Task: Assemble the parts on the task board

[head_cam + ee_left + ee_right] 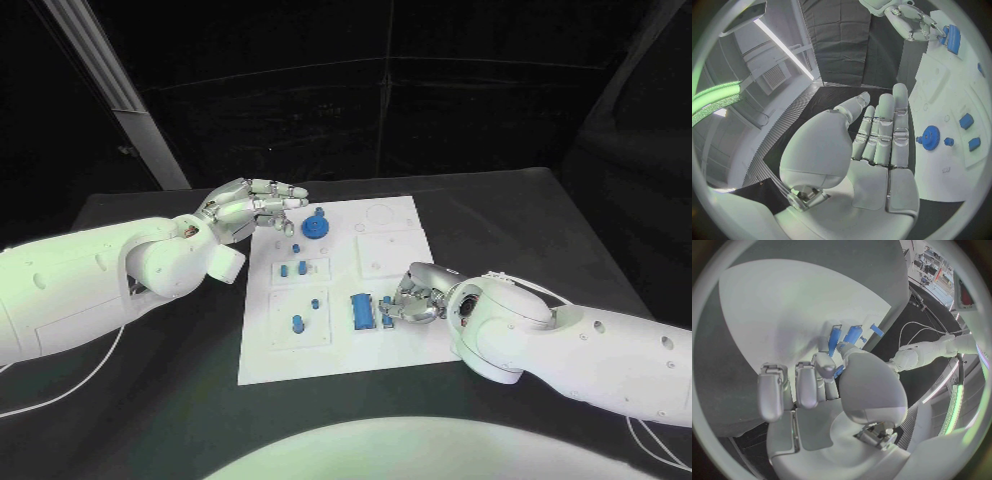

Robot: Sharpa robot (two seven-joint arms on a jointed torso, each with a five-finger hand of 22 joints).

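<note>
On the white board (pixel 335 290) in the middle of the black table (pixel 534 220), the right hand (pixel 411 297) rests near the lower edge, thumb and a finger pinching a small blue piece (pixel 839 371). Just beside those fingertips lies a flat, oblong blue block (pixel 361 311). The left hand (pixel 254 208) hovers at the board's far left corner, fingers straight and close together, holding nothing. Near its fingertips sits a round blue toothed gear (pixel 317 229); small blue pegs (pixel 297 323) stand in shallow square recesses below. The hands look like smooth silver metal.
</note>
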